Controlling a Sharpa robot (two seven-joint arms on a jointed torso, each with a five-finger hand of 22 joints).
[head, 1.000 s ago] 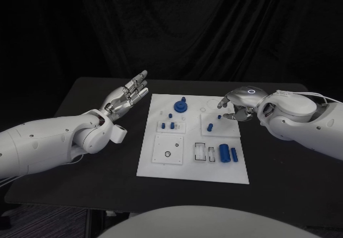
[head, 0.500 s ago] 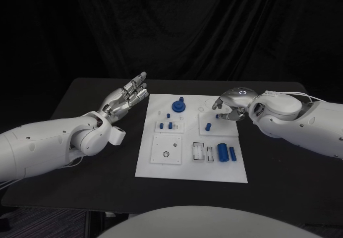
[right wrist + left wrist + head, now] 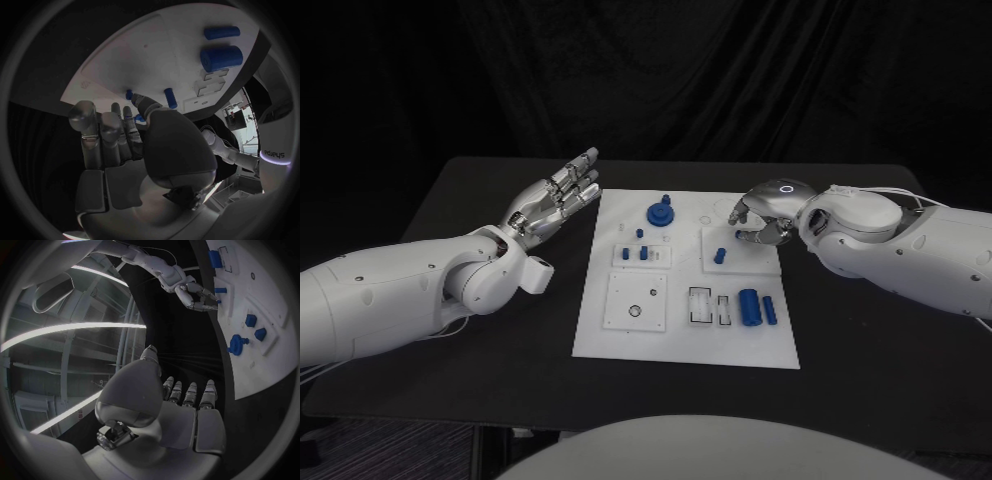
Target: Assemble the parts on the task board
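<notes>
The white task board (image 3: 689,345) lies in the middle of the black table (image 3: 877,340), carrying small blue parts. A short blue peg (image 3: 723,256) stands upright on the board's far right panel, just beside the right hand (image 3: 764,213), which hovers over that corner with its fingers curled downward; whether it holds anything cannot be told. The right wrist view shows the peg (image 3: 169,97) near the fingertips (image 3: 139,102), with a thick blue cylinder (image 3: 220,58) and a thinner one (image 3: 221,32) beyond. The left hand (image 3: 557,197) is raised off the board's left edge, open and empty. The left wrist view shows a blue knob (image 3: 236,344) on the board.
</notes>
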